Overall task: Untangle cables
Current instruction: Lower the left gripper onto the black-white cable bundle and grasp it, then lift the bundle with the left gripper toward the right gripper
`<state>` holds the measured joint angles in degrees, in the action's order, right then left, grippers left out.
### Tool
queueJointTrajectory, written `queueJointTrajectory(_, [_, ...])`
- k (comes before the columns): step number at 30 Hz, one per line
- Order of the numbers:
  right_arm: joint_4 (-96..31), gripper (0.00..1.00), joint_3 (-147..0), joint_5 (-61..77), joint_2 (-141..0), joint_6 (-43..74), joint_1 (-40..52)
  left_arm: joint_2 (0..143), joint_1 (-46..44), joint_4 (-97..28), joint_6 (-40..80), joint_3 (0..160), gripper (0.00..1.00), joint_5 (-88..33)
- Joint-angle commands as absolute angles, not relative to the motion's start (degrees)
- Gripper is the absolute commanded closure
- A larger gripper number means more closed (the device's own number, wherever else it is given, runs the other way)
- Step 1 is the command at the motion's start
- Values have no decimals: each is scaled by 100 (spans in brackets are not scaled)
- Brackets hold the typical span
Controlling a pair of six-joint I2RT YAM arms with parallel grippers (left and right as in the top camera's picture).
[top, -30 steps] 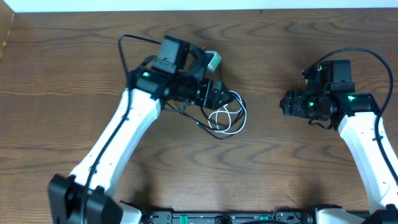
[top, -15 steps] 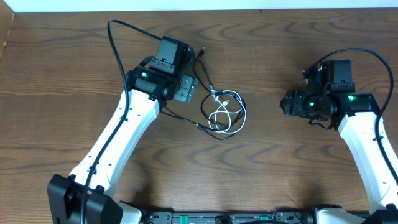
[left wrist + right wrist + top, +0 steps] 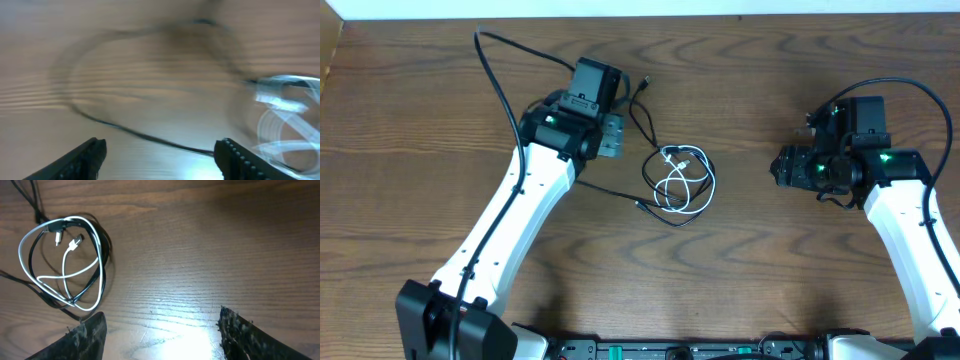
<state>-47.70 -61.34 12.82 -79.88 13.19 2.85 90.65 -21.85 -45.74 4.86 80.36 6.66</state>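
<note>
In the middle of the table (image 3: 770,280), the two cables lie together in a small loose coil. The white cable (image 3: 692,190) makes several overlapping loops, both its small plug ends lying inside the coil. The black cable (image 3: 645,120) is threaded through those loops; one length runs toward the far edge and ends in a plug there, and another trails left from the near side of the coil, passing under the left arm.

The left gripper (image 3: 612,138) hovers just left of the coil. Its wrist view is blurred, but the left gripper (image 3: 160,147) shows its jaws apart and empty, with the black cable (image 3: 145,137) crossing the wood below them and the white cable (image 3: 280,100) at the right edge.

The right gripper (image 3: 785,165) hangs well to the right of the coil. In its wrist view the right gripper (image 3: 161,322) has jaws spread over bare wood, the white cable (image 3: 21,255) and black cable (image 3: 38,216) away to the upper left
</note>
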Motion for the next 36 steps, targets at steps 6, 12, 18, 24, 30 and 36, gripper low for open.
queueJointTrajectory(6, [-4759,32,-6178,1234,-8012,1367,266,9933,-2812,-4438,2237,7843,29,-1822])
queueJointTrajectory(12, [-4781,32,-6178,1234,-8012,1365,266,10650,-3044,-4121,2995,7843,28,-1815])
queueJointTrajectory(18, [-4775,32,-6178,1234,-8014,1367,266,10943,-3098,-3763,3142,7843,28,-1837])
queueJointTrajectory(24, [-4770,32,-6178,1234,-8016,1367,266,11102,-3151,-3426,3138,7843,28,-1837])
queueJointTrajectory(30, [-4764,31,-6178,1234,-8016,1367,266,11238,-3262,-3306,3013,7843,38,-1835])
queueJointTrajectory(36, [-4742,31,-6178,1264,-8016,1374,268,11157,-3275,-3336,2613,8016,93,-1835])
